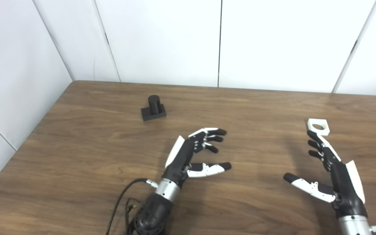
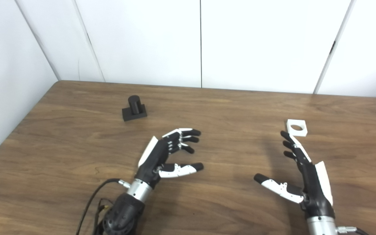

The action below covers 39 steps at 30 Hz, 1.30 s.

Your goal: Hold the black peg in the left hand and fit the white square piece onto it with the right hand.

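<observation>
Wood-grain brown tabletop, bearing at far left a black cylindrical peg on a square black base, upright, well apart from both hands. Then the black-and-white left hand, low over the middle of the table, palm turned rightward, fingers loosely curled and thumb out below them, half closed and still closing around nothing; at right, the black-and-white right hand, raised edge-on, fingers straight and parted, thumb out to the left, likewise holding nothing. Beyond those fingertips, flat on the wood, a white square piece with a round hole: fingertips overlapping its near edge in the left eye view, just short of it in the right eye view, contact not determinable.
</observation>
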Available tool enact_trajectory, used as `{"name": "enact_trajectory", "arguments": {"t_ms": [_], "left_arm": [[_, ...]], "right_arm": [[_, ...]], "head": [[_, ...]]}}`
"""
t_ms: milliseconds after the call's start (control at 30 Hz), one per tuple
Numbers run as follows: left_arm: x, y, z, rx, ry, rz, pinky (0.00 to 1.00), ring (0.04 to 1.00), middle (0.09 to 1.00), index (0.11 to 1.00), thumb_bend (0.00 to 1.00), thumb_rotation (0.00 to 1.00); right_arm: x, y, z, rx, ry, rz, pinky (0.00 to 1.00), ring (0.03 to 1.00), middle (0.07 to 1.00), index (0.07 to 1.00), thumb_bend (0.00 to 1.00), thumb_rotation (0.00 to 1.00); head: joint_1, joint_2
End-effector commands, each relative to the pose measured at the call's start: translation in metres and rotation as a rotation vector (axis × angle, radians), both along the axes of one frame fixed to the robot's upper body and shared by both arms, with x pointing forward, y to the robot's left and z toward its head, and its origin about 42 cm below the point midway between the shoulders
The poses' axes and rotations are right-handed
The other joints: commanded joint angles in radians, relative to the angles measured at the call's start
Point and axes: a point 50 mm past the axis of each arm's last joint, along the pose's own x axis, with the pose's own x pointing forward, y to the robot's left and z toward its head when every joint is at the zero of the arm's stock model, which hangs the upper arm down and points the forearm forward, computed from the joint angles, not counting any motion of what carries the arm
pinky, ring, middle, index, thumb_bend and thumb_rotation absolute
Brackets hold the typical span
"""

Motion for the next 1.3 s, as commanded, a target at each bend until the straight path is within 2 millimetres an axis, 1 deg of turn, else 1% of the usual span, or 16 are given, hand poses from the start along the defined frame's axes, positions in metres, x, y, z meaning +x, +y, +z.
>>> {"name": "enact_trajectory", "arguments": {"t_ms": [0,133,300,400,433,533,667,733,800,967,1067,1133,1267], "left_arm": [[0.012,0.005,0.017,0.027,-0.071,0.018,0.59,0.717,0.759,0.693,0.71,0.04],[0.018,0.013,0.025,0.069,-0.095,0.053,0.6,0.703,0.747,0.691,0.71,0.05],[0.026,0.02,0.035,0.106,-0.113,0.078,0.59,0.702,0.742,0.703,0.7,0.04],[0.03,0.025,0.041,0.134,-0.126,0.095,0.6,0.71,0.748,0.709,0.71,0.06],[0.031,0.026,0.043,0.146,-0.132,0.101,0.59,0.706,0.744,0.709,0.73,0.09],[0.036,0.031,0.05,0.189,-0.147,0.128,0.59,0.706,0.734,0.704,0.74,0.12],[0.039,0.035,0.057,0.242,-0.156,0.177,0.59,0.71,0.727,0.696,0.76,0.12],[0.04,0.036,0.063,0.286,-0.161,0.219,0.58,0.687,0.712,0.687,0.76,0.12],[0.041,0.037,0.067,0.311,-0.165,0.243,0.57,0.674,0.706,0.684,0.76,0.11],[0.044,0.041,0.078,0.417,-0.21,0.307,0.59,0.686,0.705,0.671,0.74,0.08],[0.047,0.045,0.084,0.482,-0.235,0.339,0.57,0.686,0.71,0.668,0.73,0.09],[0.049,0.048,0.088,0.499,-0.245,0.355,0.56,0.686,0.71,0.664,0.73,0.09],[0.054,0.055,0.093,0.525,-0.249,0.384,0.56,0.693,0.725,0.669,0.72,0.12]], "right_arm": [[0.004,-0.006,0.005,-0.005,-0.033,-0.001,0.8,0.876,0.912,0.872,0.87,0.4],[0.005,-0.008,0.004,-0.004,-0.036,0.003,0.81,0.878,0.912,0.873,0.86,0.41],[0.007,-0.01,0.004,-0.003,-0.037,0.004,0.82,0.883,0.914,0.875,0.86,0.4],[0.008,-0.01,0.005,-0.004,-0.041,0.007,0.82,0.881,0.911,0.874,0.86,0.39],[0.009,-0.01,0.005,-0.006,-0.041,0.007,0.82,0.879,0.91,0.873,0.86,0.4],[0.009,-0.011,0.005,-0.013,-0.038,0.002,0.81,0.875,0.911,0.872,0.87,0.41],[0.008,-0.011,0.004,-0.018,-0.035,-0.001,0.81,0.871,0.912,0.873,0.87,0.41],[0.009,-0.011,0.004,-0.01,-0.036,0.004,0.81,0.874,0.91,0.87,0.87,0.4],[0.009,-0.011,0.003,-0.006,-0.038,0.007,0.81,0.874,0.909,0.867,0.86,0.39],[0.01,-0.012,0.002,-0.012,-0.036,0.004,0.8,0.868,0.905,0.864,0.87,0.4],[0.009,-0.012,0.001,-0.012,-0.029,0.003,0.79,0.867,0.906,0.863,0.87,0.4],[0.009,-0.013,0.0,-0.011,-0.025,0.003,0.79,0.868,0.908,0.863,0.87,0.41],[0.009,-0.014,-0.001,-0.019,-0.03,-0.001,0.79,0.867,0.904,0.859,0.87,0.41]], "head": [[0.0,0.0],[0.004,-0.001],[0.004,0.0],[0.005,0.001],[0.005,0.001],[0.005,0.001],[0.008,-0.001],[0.008,-0.001],[0.01,-0.001],[0.012,-0.001],[0.012,-0.003],[0.013,-0.003],[0.017,-0.002]]}}
